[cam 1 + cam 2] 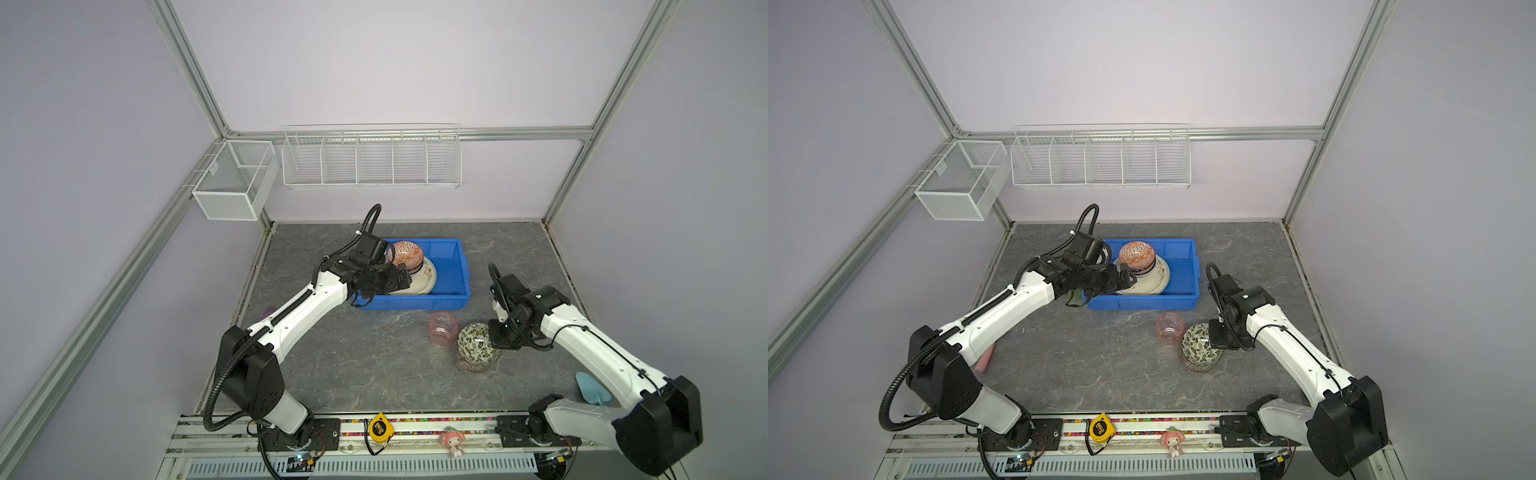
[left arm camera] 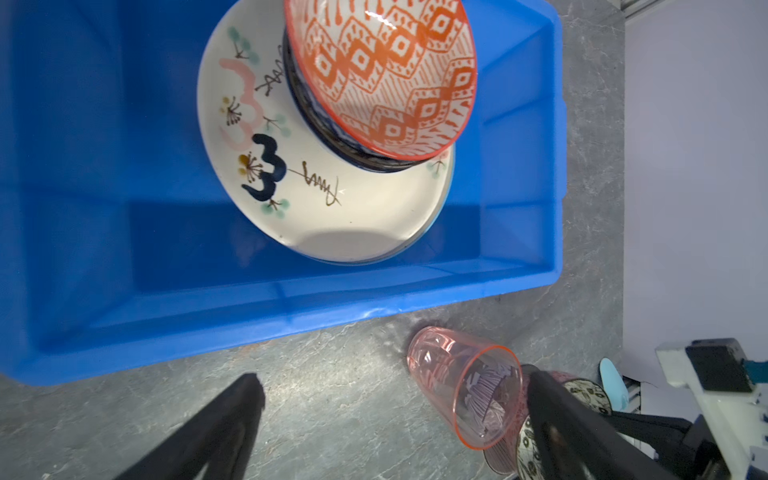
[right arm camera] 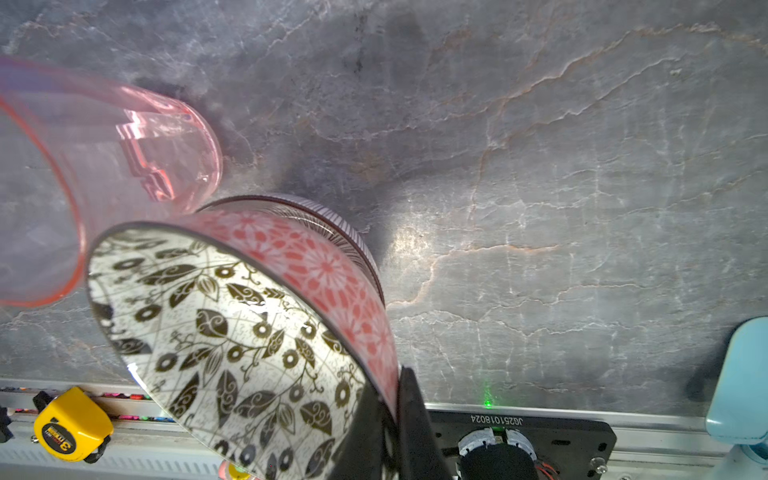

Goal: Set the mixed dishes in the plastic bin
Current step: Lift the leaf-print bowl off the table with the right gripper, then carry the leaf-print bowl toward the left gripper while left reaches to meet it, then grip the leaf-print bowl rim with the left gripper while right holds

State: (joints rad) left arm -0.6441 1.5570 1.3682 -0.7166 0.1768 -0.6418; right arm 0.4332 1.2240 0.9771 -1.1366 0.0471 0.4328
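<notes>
The blue plastic bin [image 1: 451, 253] [image 1: 1183, 255] [image 2: 104, 166] holds stacked plates, the cream "3" plate [image 2: 332, 199] uppermost, with an orange-patterned bowl [image 1: 408, 254] [image 2: 386, 79] nested on a dark bowl. My left gripper [image 1: 402, 277] [image 2: 392, 386] hovers open over the bin's front left, nothing between its fingers. A pink cup [image 1: 444, 330] [image 3: 104, 166] stands in front of the bin. My right gripper [image 1: 500, 338] [image 3: 390, 399] is shut on the rim of a tilted leaf-patterned bowl [image 1: 477, 341] [image 3: 232, 332], which leans in a striped bowl [image 1: 473, 366] [image 3: 332, 224].
A light-blue spatula [image 1: 592, 388] [image 3: 739, 374] lies at the right near the right arm. A pink object [image 1: 984, 359] peeks from under the left arm. Yellow tape measure [image 1: 380, 428] and a small doll [image 1: 452, 442] sit on the front rail. White wire baskets [image 1: 370, 160] hang on the walls.
</notes>
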